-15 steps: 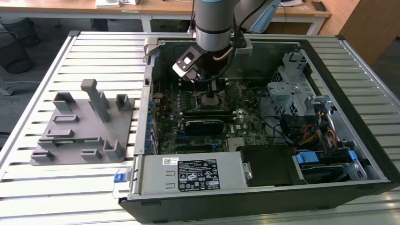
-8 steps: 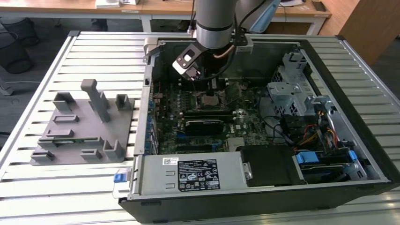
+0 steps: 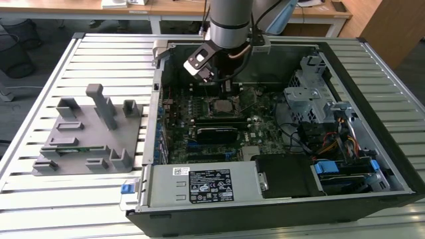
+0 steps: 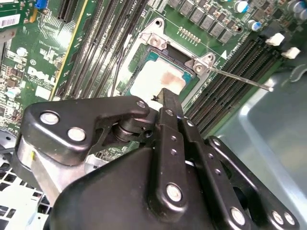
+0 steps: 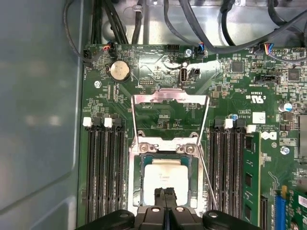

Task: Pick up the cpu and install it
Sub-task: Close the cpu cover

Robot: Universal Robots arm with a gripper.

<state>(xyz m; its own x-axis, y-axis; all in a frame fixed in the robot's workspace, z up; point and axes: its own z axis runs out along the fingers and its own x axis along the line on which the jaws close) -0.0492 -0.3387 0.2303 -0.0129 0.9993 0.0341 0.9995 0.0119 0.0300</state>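
While the exterior view shows the open computer case (image 3: 279,216) holding the motherboard (image 3: 259,107) and a power supply (image 3: 171,193) with a white printed label (image 3: 210,186), the grey fixture (image 3: 86,134) beside it, both wrist views show the cpu (image 5: 165,173) lying flat in its socket with the load plate (image 5: 169,98) swung open. The gripper (image 5: 164,192) hangs over the cpu's pale top, fingers pressed together, gripping nothing

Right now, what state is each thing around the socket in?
cpu: lying flat in the socket.
load plate: swung open.
socket lever: released.
end effector: shut, over the cpu.
computer case: side open.
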